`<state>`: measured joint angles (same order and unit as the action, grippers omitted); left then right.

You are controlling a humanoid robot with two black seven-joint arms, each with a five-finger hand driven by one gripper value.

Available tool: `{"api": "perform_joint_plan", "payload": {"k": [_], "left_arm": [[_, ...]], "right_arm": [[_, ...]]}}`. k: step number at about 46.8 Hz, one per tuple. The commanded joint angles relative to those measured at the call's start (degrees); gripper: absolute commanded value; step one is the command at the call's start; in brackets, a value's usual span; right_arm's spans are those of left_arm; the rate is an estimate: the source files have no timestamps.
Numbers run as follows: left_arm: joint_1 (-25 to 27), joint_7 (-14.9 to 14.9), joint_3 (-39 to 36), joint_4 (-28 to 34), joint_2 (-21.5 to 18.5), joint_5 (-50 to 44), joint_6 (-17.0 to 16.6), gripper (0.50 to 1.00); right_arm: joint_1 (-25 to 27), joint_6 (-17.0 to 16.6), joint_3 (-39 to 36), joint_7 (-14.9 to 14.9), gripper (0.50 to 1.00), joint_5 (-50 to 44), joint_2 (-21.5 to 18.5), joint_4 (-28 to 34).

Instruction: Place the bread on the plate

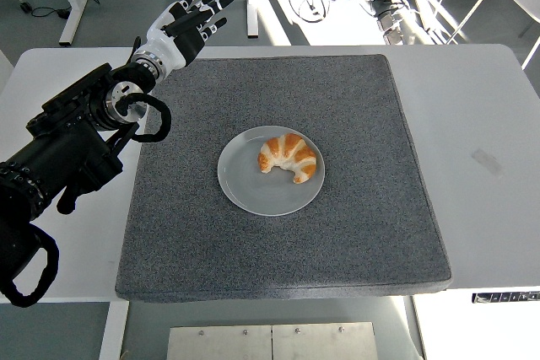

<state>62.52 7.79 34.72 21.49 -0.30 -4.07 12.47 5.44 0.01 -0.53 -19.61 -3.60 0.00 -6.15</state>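
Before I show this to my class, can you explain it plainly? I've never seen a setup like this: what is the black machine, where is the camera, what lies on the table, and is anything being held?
The camera sits high on the robot's own side, looking down over a white table. The black jointed thing entering from the left is the robot's left arm; it ends in a five-fingered left hand, raised at the far left corner of the grey mat, fingers spread and holding nothing. The right arm is not in the picture. In the mat's middle stands a round grey plate, and a croissant lies on its upper right part. So the bread is already on the plate.
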Motion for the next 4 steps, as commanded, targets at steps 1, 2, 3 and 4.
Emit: {"api": "perform_joint_plan", "payload": {"k": [1, 2, 3, 4], "left_arm": [[-0.7, 0.0, 0.1, 0.0, -0.7, 0.0, 0.8, 0.983], [-1.0, 0.1, 0.1, 0.1, -0.8, 0.0, 1.0, 0.983], [-1.3, 0.2, 0.1, 0.0, -0.9, 0.0, 1.0, 0.983], [-1.5, 0.2, 0.2, 0.1, -0.9, 0.0, 1.1, 0.983]], "right_arm": [[0.0, 0.0, 0.0, 0.0, 1.0, 0.0, 0.0, 0.0], [0.0, 0.0, 0.0, 0.0, 1.0, 0.0, 0.0, 0.0], [0.0, 0.0, 0.0, 0.0, 1.0, 0.0, 0.0, 0.0], [0.0, 0.0, 0.0, 0.0, 1.0, 0.0, 0.0, 0.0]]}}
